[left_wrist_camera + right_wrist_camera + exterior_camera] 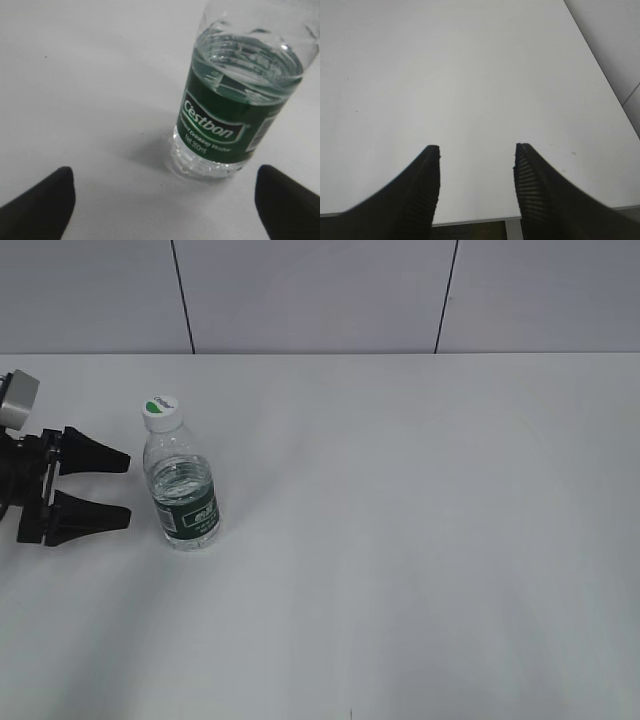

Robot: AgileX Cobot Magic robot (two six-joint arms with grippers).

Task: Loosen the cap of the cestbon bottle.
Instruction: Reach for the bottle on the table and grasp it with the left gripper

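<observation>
The cestbon bottle [182, 485] stands upright on the white table at the left. It is clear plastic with a dark green label band. Its white cap [160, 413] with a green mark sits on top. In the left wrist view the bottle's [230, 110] lower body shows close ahead; the cap is out of that view. My left gripper [128, 489] is open and empty, just left of the bottle, its fingertips [165, 192] wide apart and not touching it. My right gripper [477, 148] is open and empty over bare table; it is out of the exterior view.
The white table [420, 540] stretches to the right of the bottle. A grey panelled wall [320, 295] stands behind it. The right wrist view shows the table's near edge [470, 220] and its right edge [600, 70].
</observation>
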